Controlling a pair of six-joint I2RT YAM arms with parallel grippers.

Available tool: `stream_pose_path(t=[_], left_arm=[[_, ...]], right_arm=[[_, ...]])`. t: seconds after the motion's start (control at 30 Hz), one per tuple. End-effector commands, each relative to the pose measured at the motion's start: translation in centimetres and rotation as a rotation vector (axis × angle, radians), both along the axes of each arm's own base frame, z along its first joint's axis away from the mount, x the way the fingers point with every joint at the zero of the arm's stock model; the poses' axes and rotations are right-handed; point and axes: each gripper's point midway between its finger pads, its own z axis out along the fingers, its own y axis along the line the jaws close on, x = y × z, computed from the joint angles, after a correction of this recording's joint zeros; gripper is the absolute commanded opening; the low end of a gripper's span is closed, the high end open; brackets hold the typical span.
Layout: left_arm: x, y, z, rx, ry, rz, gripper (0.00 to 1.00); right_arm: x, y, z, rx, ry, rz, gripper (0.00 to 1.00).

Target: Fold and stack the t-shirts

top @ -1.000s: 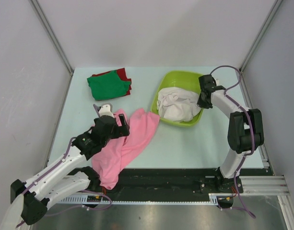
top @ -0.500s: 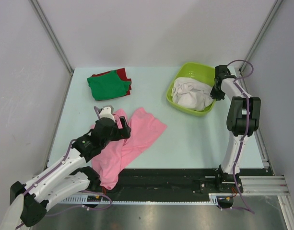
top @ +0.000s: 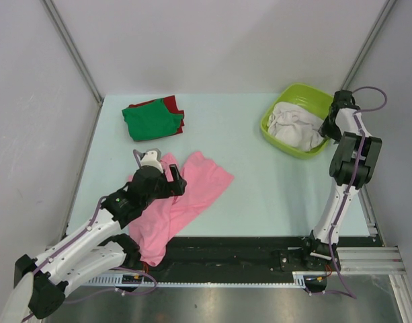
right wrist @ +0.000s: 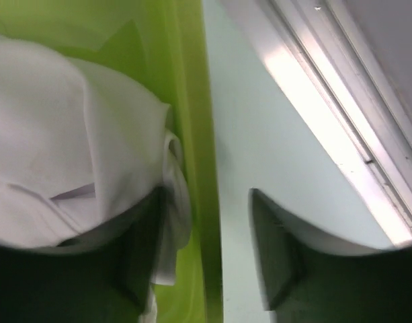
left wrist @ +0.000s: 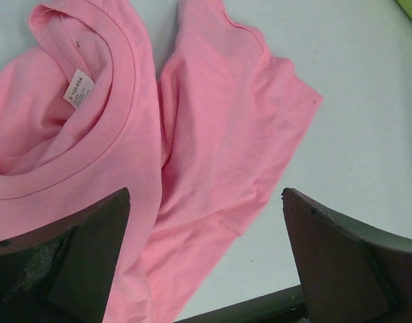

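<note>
Surface (top: 259, 192): pale mint green, flat, matte, bounded by grey walls left and right.

Items lying on it, top view:
- Upper left: red t-shirt (top: 173, 104), folded, flat on the surface. A folded green t-shirt (top: 152, 122) lies on top and covers most of it; red shows only along the upper and right edges.
- Lower left to centre: pink t-shirt (top: 195, 185), unfolded and rumpled, one part spread flat toward frame centre. Its lower end lies over the black strip (top: 246, 245) along the bottom edge of the surface. In the left wrist view the collar faces up, with a small white label (left wrist: 78, 89) inside it.
- Upper right: lime-green tub (top: 301, 88), set close to the right-hand edge.
</note>
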Motion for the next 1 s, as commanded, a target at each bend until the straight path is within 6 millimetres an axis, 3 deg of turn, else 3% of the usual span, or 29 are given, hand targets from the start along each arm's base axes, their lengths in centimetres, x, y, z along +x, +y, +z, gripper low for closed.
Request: stream_pose_path(t=[0.0,0.1,0.2,0.27,0.33,0.37,0.4,0.43,0.47,0.5,0.57,0.67,0.7,0.8,0.97], left_arm=[[0.5,-0.9,0.6,-0.04,-0.028,-0.021,1.0],[0.4,-0.8,0.6,-0.034,-0.024,-0.019,1.0],[0.4,-0.5,1.1,-0.032,-0.037,-0.011,1.0],[0.4,-0.3,1.4,-0.031,-0.043,-0.006,1.0],[0.4,-0.1,1.4,-0.024,-0.045,0.004,1.0],[0.4,0.0,1.5,-0.022,-0.046,0.008,1.0],[0.4,0.0,1.4,-0.02,-0.046,0.009,1.0],[0.4,0.2,1.3,-0.014,-0.044,0.014,1.0],[0.4,0.2,1.3,-0.015,-0.044,0.015,1.0],[0.4,0.2,1.3,-0.014,-0.043,0.016,1.0],[0.5,0.3,1.3,-0.009,-0.044,0.024,1.0],[0.6,0.5,1.4,-0.004,-0.045,0.033,1.0],[0.6,0.6,1.4,-0.004,-0.048,0.036,1.0],[0.5,0.6,1.3,0.0,-0.043,0.037,1.0],[0.4,0.5,1.0,-0.004,-0.039,0.031,1.0]], right_arm=[[0.0,-0.7,4.9,-0.071,-0.06,-0.015,0.76],[-0.1,0.3,8.3,-0.101,-0.111,-0.015,1.0],[-0.5,2.5,12.0,-0.128,-0.158,0.023,1.0],[-0.4,5.5,14.6,-0.135,-0.197,0.094,1.0],[-1.6,8.0,17.6,-0.137,-0.228,0.142,1.0],[-2.0,11.7,17.8,-0.123,-0.228,0.221,1.0],[-3.0,13.4,19.9,-0.116,-0.277,0.248,1.0],[-3.6,15.8,20.1,-0.077,-0.299,0.291,1.0],[-4.6,19.4,18.6,-0.042,-0.283,0.375,1.0],[-5.1,21.5,20.0,-0.008,-0.352,0.415,1.0],[-6.8,27.1,17.8,0.114,-0.332,0.534,1.0],[-8.5,30.8,14.6,0.206,-0.257,0.59,1.0],[-9.5,31.5,12.7,0.202,-0.211,0.605,1.0],[-11.1,30.4,8.6,0.165,-0.129,0.565,0.99],[-11.9,27.8,4.9,0.122,-0.044,0.515,1.0]])
